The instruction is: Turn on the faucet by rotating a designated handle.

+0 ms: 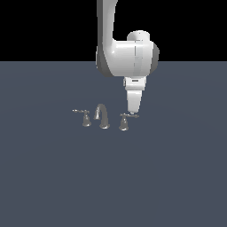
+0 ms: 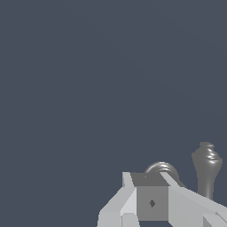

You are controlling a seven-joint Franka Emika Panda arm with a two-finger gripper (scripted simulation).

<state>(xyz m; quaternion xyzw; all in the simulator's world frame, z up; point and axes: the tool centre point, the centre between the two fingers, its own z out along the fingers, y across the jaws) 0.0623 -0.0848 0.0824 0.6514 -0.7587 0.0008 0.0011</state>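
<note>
The tool (image 1: 133, 111) hangs at the handle (image 1: 125, 120), mid-surface beside the spout (image 1: 102, 116); whether it is clenched or released, I cannot tell. Contact looks made or near; next, likely, push the lever round.

Standing in a row on the counter (image 1: 53, 177): smaller handle (image 1: 85, 119) at the exterior view's left, spout (image 1: 102, 116) in the middle, handle (image 1: 125, 121) at the exterior view's right. Hanging from above, the claw (image 1: 133, 110) pointing down, tip just above the lever end of that handle, right of the spout.
</note>
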